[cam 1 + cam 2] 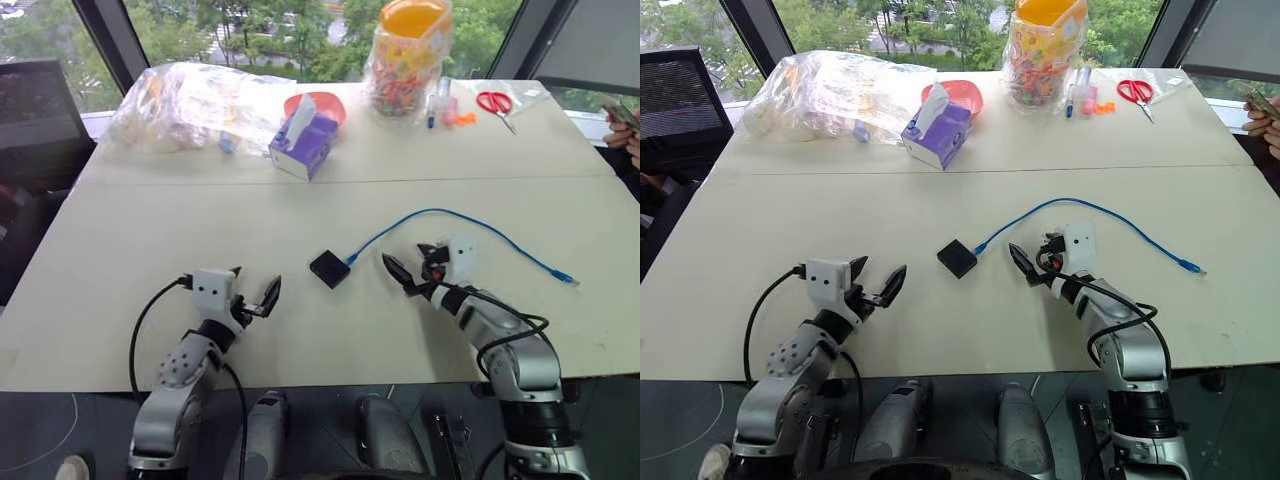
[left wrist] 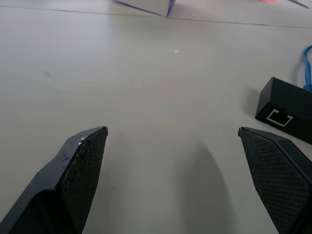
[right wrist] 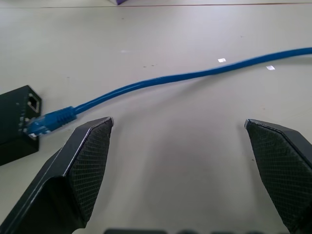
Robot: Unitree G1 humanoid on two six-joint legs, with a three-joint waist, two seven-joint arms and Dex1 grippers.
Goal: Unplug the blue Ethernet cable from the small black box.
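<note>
Beige tabletop (image 1: 150, 300), items logged near to far. My left gripper (image 1: 256, 296): fingers spread wide, empty, well left of the work. My right gripper (image 1: 415, 268): fingers fully apart, empty, the nearer one. Small black box (image 1: 329, 268): just left of it. Blue Ethernet cable (image 1: 450, 215): plugged into the box's right side, arcing rightward behind my right fingers. Purple tissue box (image 1: 303, 148): far side.
</note>
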